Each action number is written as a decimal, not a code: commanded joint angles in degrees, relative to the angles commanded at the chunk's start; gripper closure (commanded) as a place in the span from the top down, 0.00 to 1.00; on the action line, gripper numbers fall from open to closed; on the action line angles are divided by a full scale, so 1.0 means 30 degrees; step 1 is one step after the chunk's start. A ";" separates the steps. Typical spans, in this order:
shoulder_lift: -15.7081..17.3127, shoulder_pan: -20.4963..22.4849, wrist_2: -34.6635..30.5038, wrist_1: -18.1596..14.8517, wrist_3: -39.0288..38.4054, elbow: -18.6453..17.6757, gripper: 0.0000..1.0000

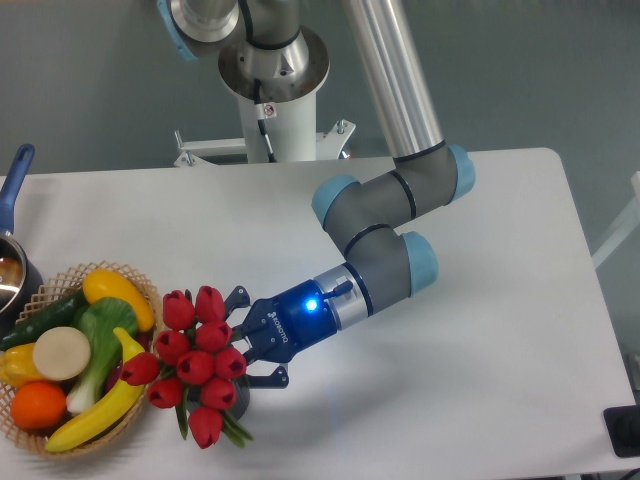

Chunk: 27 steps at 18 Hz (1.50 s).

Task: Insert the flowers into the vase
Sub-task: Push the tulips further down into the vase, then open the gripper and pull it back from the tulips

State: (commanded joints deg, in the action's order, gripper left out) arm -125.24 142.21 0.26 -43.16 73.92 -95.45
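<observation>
Jaws spreading either side of flowers (196,362), lower left of frame; I'm seeing gripper (240,338) gripping vase. Tulip heads sitting over vase (238,396), mostly hidden beneath. Fruit basket (128,278) lying just left.

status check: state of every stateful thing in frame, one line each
flowers: bunched over the vase, heads up, hiding its mouth
vase: upright, only a dark sliver visible below the bunch
gripper: at the bunch; part-open, holding the vase
wicker basket: upright, full of fruit and vegetables
pot: at left edge, mostly cut off
</observation>
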 joint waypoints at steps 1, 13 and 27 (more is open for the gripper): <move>0.0000 0.0000 0.0029 0.0000 0.0116 -0.0088 0.41; 0.0088 0.0029 0.0029 0.0000 0.0322 -0.0353 0.71; 0.0965 0.0059 -0.2516 0.0000 0.0469 -0.0499 1.00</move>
State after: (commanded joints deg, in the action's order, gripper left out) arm -122.35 142.38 -7.29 -43.15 75.32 -96.94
